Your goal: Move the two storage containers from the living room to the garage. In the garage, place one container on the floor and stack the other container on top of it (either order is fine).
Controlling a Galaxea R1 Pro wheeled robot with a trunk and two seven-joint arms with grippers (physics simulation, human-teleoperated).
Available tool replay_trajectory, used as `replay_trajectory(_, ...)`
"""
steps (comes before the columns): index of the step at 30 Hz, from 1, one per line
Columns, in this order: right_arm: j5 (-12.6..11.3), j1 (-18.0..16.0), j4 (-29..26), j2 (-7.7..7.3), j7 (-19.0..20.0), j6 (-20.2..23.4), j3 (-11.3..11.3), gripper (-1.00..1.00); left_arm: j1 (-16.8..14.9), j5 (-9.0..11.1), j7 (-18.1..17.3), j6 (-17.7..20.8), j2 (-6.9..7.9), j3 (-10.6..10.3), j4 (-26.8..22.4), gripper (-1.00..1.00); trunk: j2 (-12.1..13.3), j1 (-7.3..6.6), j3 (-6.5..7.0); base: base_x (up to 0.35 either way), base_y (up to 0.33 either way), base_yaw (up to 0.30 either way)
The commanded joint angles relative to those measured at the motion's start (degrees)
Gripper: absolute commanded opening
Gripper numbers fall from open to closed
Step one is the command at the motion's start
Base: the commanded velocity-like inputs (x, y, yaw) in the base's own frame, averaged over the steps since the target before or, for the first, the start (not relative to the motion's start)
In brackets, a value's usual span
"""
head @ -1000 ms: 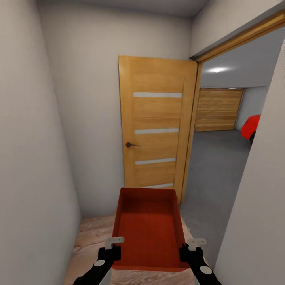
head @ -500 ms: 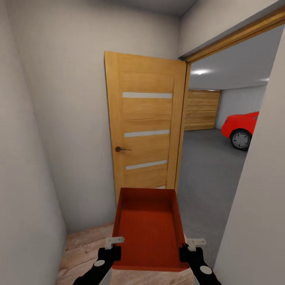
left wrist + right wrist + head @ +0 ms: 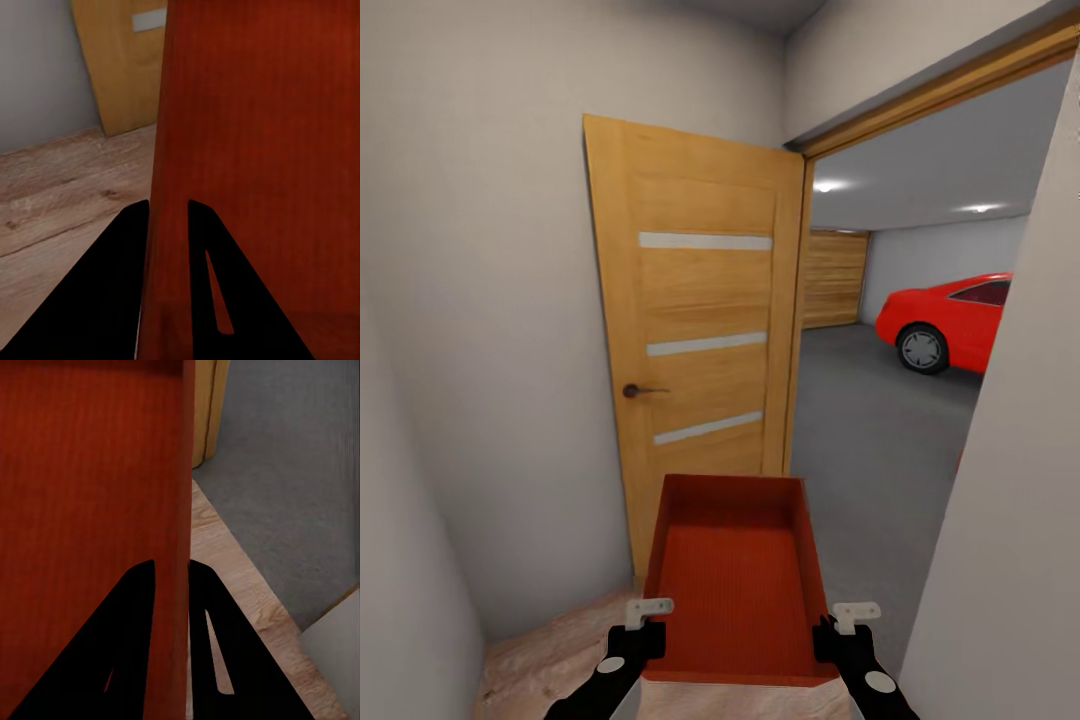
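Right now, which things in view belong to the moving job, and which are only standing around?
Belong to the job:
storage container, held by both grippers
left gripper, shut on its left wall
right gripper, shut on its right wall
garage floor, dark grey, through the doorway

Just standing around:
wooden door, open
red car
slatted garage door

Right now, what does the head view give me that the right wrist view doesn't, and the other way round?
Head view alone: the open wooden door, the red car inside the garage, and both hands, left hand and right hand, on the container's side walls. Right wrist view alone: a close look at its fingers straddling the thin wall. Both share the orange-red container, the wood plank floor and the grey garage floor.
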Motion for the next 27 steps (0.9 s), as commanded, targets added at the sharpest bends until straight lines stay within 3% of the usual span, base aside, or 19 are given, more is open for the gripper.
replay_trajectory(1, 1.2, 0.0, 0.1, -0.02, 0.4, -0.2, 0.8, -1.00, -0.1, -0.3, 0.3, -0.1, 0.00, 0.9, -2.0, -1.00, 0.0, 0.04, 0.00, 0.230, 0.159, -0.253)
replay_trajectory(21, 1.2, 0.0, 0.1, -0.03, 0.4, -0.2, 0.8, -1.00, -0.1, -0.1, 0.1, -0.2, -0.03, 0.9, -2.0, -1.00, 0.0, 0.04, 0.42, 0.017, 0.012, -0.253)
replay_trajectory(27, 1.2, 0.0, 0.1, -0.01, 0.4, -0.2, 0.8, -1.00, -0.1, -0.1, 0.1, -0.1, -0.08, 0.9, -2.0, -1.00, 0.0, 0.04, 0.55, 0.142, 0.211, -0.253)
